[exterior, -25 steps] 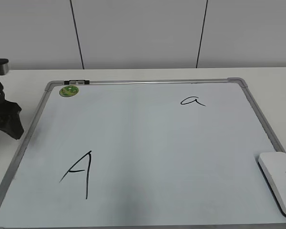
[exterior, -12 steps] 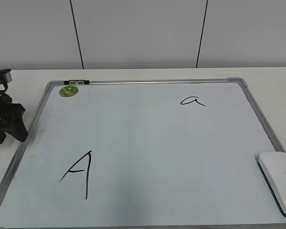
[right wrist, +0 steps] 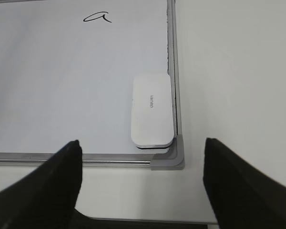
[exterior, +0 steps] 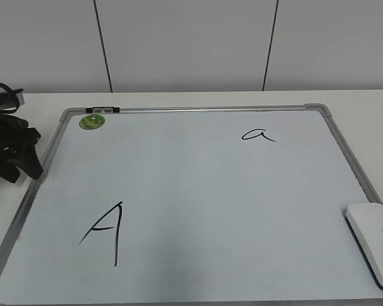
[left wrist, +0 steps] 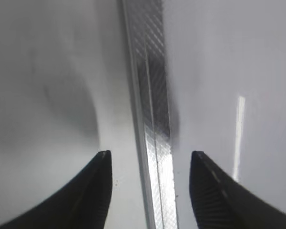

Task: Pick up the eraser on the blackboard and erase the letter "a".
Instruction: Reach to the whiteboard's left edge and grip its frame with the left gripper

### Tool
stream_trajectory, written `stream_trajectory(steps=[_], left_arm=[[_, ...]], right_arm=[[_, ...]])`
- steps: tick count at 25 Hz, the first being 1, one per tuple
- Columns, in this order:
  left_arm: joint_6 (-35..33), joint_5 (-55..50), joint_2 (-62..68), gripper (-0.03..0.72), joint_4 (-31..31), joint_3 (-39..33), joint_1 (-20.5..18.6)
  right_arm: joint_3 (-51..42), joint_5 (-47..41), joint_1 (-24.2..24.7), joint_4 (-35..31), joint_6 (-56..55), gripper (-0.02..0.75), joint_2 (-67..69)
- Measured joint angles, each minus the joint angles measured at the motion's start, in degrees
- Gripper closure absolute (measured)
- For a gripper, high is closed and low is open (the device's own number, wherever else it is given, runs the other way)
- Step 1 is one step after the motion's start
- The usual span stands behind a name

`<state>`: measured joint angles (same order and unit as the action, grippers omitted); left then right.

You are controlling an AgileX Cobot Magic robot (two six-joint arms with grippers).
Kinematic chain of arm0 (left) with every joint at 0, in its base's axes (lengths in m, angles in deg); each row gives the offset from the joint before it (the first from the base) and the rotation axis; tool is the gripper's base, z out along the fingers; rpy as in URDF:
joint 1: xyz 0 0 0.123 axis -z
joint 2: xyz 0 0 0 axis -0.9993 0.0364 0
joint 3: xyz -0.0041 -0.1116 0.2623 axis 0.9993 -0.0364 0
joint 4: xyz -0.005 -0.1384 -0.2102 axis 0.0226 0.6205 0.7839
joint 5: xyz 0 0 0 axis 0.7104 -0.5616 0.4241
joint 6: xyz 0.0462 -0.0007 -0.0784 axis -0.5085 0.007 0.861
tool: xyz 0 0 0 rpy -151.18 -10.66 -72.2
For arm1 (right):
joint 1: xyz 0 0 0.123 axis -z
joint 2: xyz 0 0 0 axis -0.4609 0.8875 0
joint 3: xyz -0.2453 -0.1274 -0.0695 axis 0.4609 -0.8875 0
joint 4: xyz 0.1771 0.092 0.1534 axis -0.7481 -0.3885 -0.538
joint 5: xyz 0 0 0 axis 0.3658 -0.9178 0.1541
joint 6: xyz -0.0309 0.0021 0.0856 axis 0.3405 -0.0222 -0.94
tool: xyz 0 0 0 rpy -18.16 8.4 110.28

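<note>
From what I see, the task is not begun in any real way. The white rounded plastic eraser point(right wrist: 152, 109) with small grey lettering lies untouched in the near right corner of the large white dry-erase blackboard point(exterior: 198, 191), close against its grey metal frame. The small cursive letter "a" point(exterior: 258, 135) in thin black marker is whole, in the far right part of the board. So the pick and the wiping are both left to do.

My right gripper point(right wrist: 143, 186) hangs above the near edge of the board, its dark fingers point(right wrist: 52, 183) spread wide and holding nothing. My left gripper point(left wrist: 151, 188) is partly open and empty, with the ribbed metal frame strip between its black fingers.

The board surface looks smooth and a little glossy. The eraser has soft corners and a dark underside.
</note>
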<state>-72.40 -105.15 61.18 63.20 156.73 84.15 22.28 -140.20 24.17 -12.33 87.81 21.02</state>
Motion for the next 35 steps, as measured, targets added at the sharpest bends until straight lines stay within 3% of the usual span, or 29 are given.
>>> stream_trajectory(steps=[8, 18, 32, 35], left_arm=[[-1.7, -3.8, 4.7, 0.378, 2.6, 5.5, -1.2], [-2.9, -4.1, 4.7, 0.451, 4.1, 5.5, -2.0], [-3.1, -5.1, 7.1, 0.46, 6.0, 5.7, -2.0], [-3.2, -5.2, 7.1, 0.518, 6.3, 5.7, -2.0]], right_arm=[[0.0, 0.0, 0.0, 0.0, 0.0, 0.149, 0.0], [0.0, -0.1, 0.0, 0.0, 0.0, 0.15, 0.0], [0.0, -0.1, 0.0, 0.0, 0.0, 0.15, 0.0], [0.0, -0.1, 0.0, 0.0, 0.0, 0.151, 0.0]])
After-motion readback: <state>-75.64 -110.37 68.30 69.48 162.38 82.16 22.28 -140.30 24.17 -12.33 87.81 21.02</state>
